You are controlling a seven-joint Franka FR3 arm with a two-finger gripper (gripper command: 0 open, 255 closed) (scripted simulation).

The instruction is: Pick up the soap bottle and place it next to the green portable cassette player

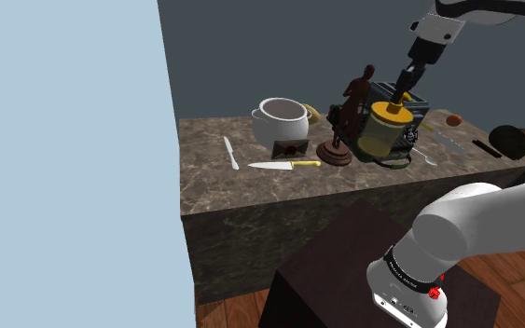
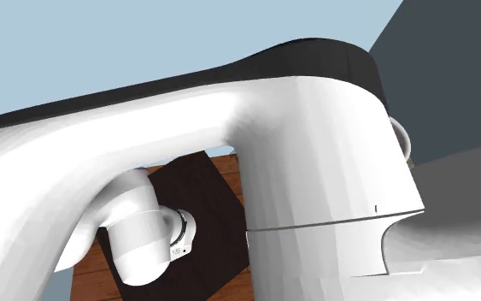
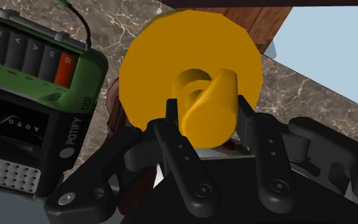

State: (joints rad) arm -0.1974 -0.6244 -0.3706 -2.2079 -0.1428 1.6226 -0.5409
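Observation:
The soap bottle (image 1: pixel 379 135) is pale yellow with an orange cap and pump, and it is held up above the right part of the marble counter (image 1: pixel 251 191). My gripper (image 1: pixel 401 92) holds it from above. In the wrist view the gripper (image 3: pixel 209 111) is shut on the orange pump head, with the wide orange cap of the soap bottle (image 3: pixel 145 70) beneath it. The green cassette player (image 3: pixel 25 108) lies right beside the bottle. From the shoulder it shows as a dark box (image 1: pixel 419 110) just behind the bottle.
A brown figurine (image 1: pixel 349 112) stands close to the bottle on the shoulder view's left. Farther left are a white pot (image 1: pixel 282 119), a yellow-handled knife (image 1: pixel 283 165) and a white utensil (image 1: pixel 230 152). A spoon (image 1: pixel 425 157) and a brown object (image 1: pixel 515 140) lie to the right.

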